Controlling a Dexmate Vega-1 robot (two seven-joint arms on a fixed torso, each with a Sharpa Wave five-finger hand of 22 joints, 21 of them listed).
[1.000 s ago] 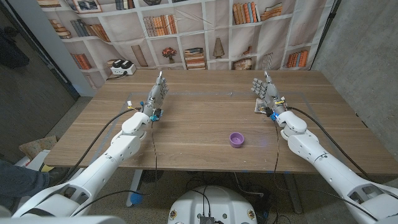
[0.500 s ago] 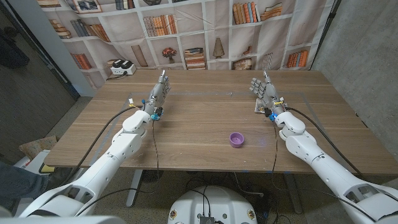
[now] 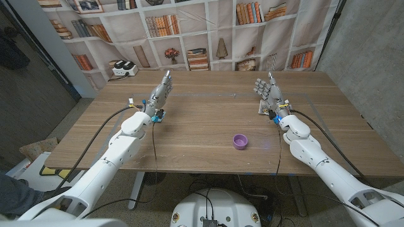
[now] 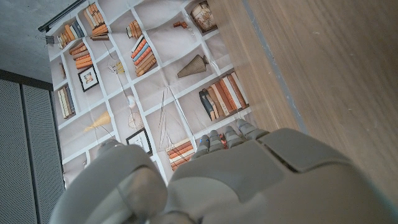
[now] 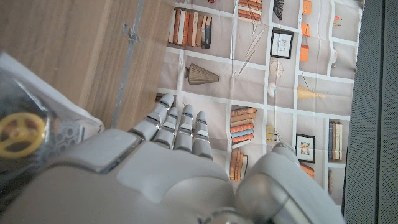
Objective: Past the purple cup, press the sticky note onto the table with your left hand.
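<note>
Well apart, purple cup (image 3: 240, 141) and left hand (image 3: 160, 94) fingers (image 3: 165, 82).

The right hand (image 3: 267, 90) covered most of a small packet (image 3: 262, 108); its print was too small to read.

Looking like a robot test room dressed up as a study: printed bookshelf backdrop (image 3: 189, 31) hanging wrinkled across the top of the frame, showing flat pictures of books, vases and framed prints rather than real shelves. Standing in front of it, filling the middle of the frame, a wooden table (image 3: 202, 123) with pale tape lines marking its surface. Showing bare concrete wall (image 3: 372, 44) at the upper right and a dark panelled wall (image 3: 25, 69) at the upper left. Sitting at about table height by the table's far corner, upper left, a small white device (image 3: 124, 68).
</note>
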